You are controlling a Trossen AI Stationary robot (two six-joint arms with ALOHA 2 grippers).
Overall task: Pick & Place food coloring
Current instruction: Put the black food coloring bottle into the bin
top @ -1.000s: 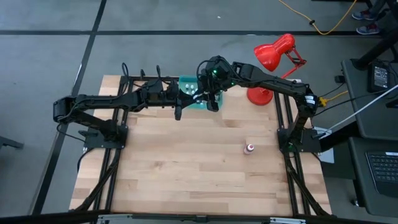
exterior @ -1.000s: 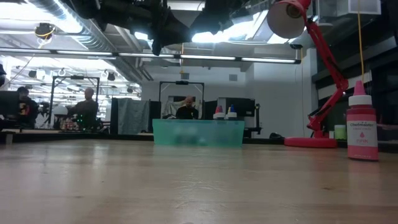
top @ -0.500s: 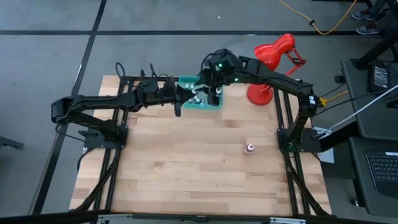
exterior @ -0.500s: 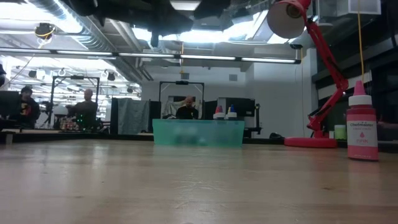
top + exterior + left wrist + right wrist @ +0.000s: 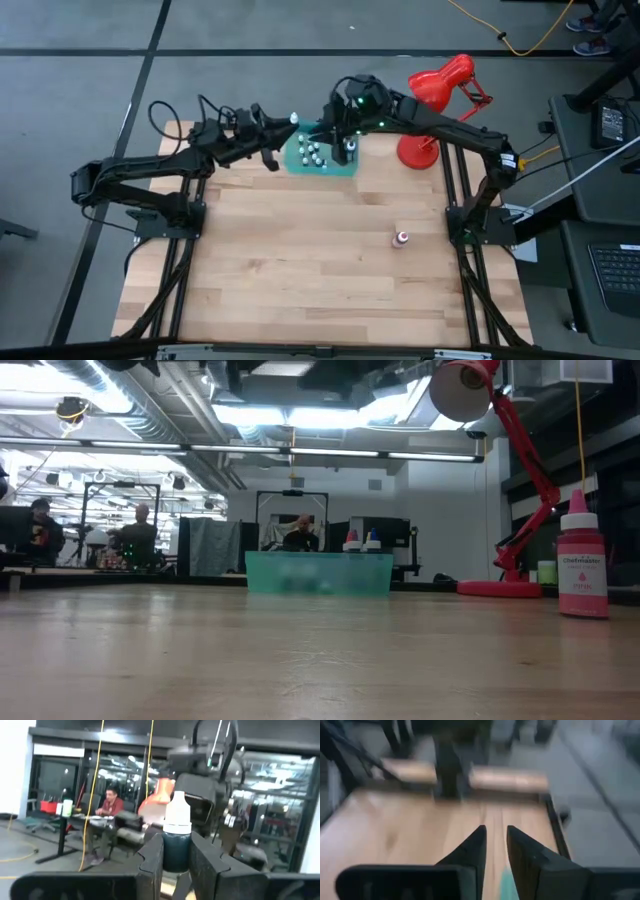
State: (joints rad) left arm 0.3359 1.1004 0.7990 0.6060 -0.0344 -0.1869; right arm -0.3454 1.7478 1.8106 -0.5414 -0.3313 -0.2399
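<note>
Open-plan lab: exposed ceiling ducts (image 5: 150, 405), workbenches (image 5: 60, 570).

A red desk lamp (image 5: 436, 95) stands at the far right corner of the wooden counter (image 5: 300, 270), a yellow cable (image 5: 520, 35) crosses the floor beyond, and people sit at desks (image 5: 140, 530) in the room behind.

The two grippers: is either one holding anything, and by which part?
The left gripper holds a small dark bottle with a white cap, pinched by its body. The right gripper, above the teal bin, holds nothing visible.
</note>
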